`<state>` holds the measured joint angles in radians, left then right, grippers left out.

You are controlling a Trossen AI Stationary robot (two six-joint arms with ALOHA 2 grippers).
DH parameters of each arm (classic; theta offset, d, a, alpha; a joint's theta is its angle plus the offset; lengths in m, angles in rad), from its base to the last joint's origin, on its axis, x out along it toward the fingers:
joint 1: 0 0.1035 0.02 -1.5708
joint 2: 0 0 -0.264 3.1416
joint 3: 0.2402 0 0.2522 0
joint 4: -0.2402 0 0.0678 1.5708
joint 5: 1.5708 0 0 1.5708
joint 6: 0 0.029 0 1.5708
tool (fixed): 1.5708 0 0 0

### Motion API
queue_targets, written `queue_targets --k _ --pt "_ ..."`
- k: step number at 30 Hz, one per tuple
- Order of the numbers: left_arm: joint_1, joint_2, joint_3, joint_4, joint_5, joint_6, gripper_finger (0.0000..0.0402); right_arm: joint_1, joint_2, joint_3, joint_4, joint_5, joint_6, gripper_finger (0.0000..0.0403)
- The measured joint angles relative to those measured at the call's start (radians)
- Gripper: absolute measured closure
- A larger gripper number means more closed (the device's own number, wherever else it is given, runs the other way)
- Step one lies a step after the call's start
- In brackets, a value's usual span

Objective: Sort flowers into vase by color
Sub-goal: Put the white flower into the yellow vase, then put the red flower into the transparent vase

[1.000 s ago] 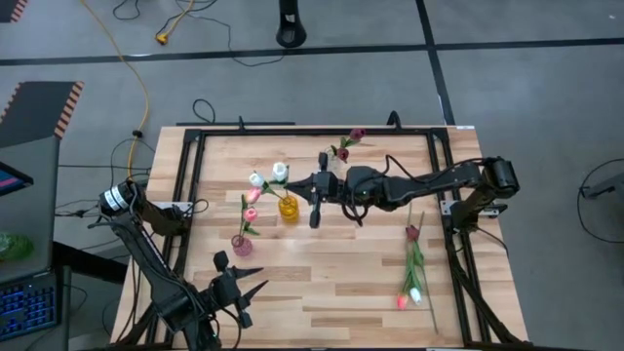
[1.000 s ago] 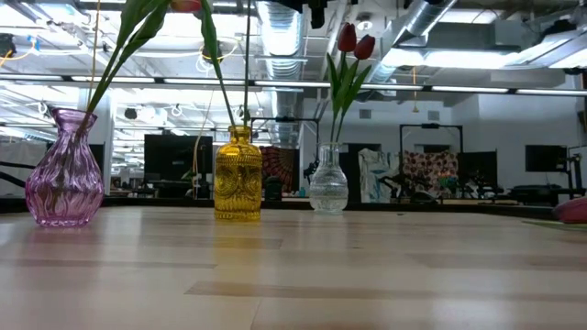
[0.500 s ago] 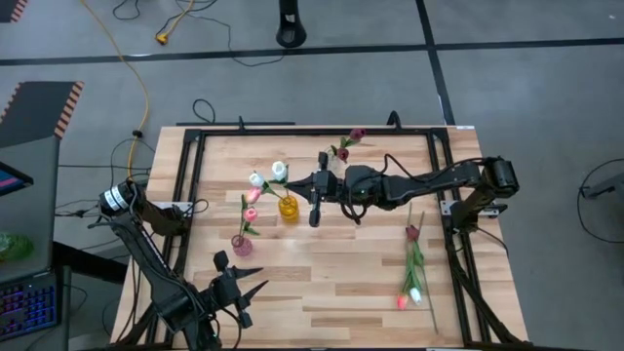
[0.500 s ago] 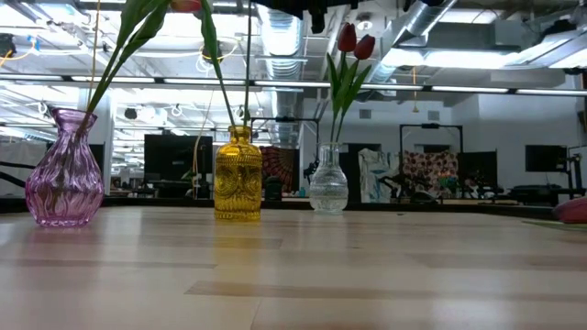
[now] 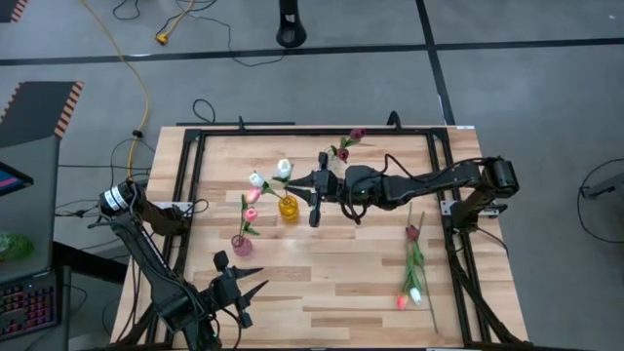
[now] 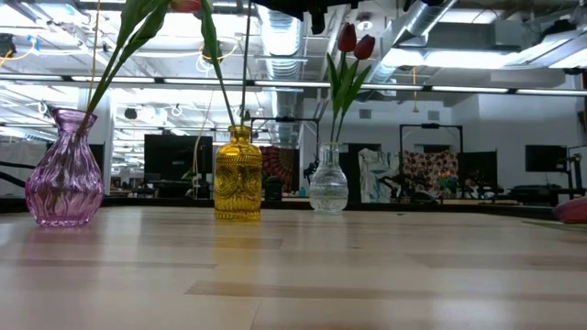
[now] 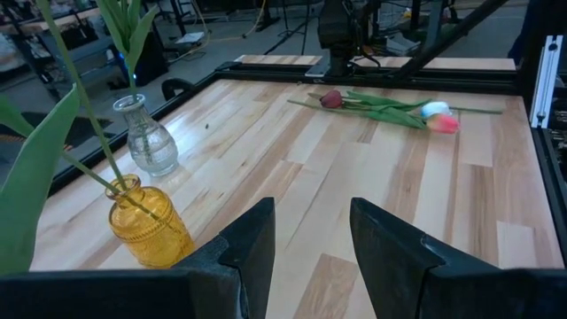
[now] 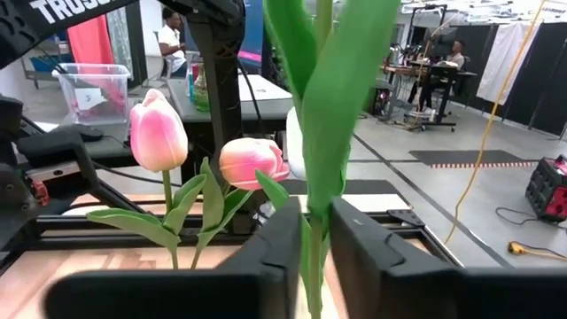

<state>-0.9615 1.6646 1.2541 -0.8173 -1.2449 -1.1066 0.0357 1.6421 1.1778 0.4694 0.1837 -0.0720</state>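
My right gripper [image 5: 304, 182] reaches from the table's right to its middle, just beyond the yellow vase [image 5: 289, 208], and is opening to let go of a white tulip [image 5: 284, 168]. The yellow vase [image 6: 238, 174] holds another white tulip [image 5: 256, 179]. Pink tulips [image 8: 158, 133] stand in the pink vase [image 5: 242, 245]. Two dark red ones [image 6: 353, 41] stand in the clear vase [image 6: 327, 179]. Three more flowers [image 5: 413, 265] lie flat on the table's right side. My left gripper [image 5: 250, 286] waits open at the near left edge. My right gripper is opening its two fingers around the white tulip's green stem [image 8: 314, 244]. The fingers come level from the table's right and lie across the stem. The tulip is lifted clear of the table, its leaves and head rising past the fingers.
The three vases stand in a loose row across the table's middle. A black metal frame [image 5: 195, 185] runs round the tabletop. There is bare wood [image 5: 331, 273] between the vases and the lying flowers. People and workshop benches show beyond the table.
The loosened white tulip's head has swung slightly toward the table's far right; my right gripper has barely shifted.
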Motion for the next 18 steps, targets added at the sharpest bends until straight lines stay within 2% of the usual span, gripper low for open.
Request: queue_targets --k 5,10,14,18 --pt "0.0 0.0 0.0 0.0 0.0 0.0 0.0265 0.0 0.0 0.0 -0.012 0.001 0.019 0.0258" --pt "0.0 0.0 0.0 0.0 0.0 0.0 0.0265 -0.008 0.0 0.0 -0.126 0.002 0.081 0.0208" --pt "0.0 0.0 0.0 0.0 0.0 0.0 0.0265 -0.011 0.0 0.0 -0.225 0.002 0.098 0.0186" --pt "0.0 0.0 0.0 0.0 0.0 0.0 0.0265 -0.011 -0.023 0.0 -0.348 0.003 0.049 0.018"
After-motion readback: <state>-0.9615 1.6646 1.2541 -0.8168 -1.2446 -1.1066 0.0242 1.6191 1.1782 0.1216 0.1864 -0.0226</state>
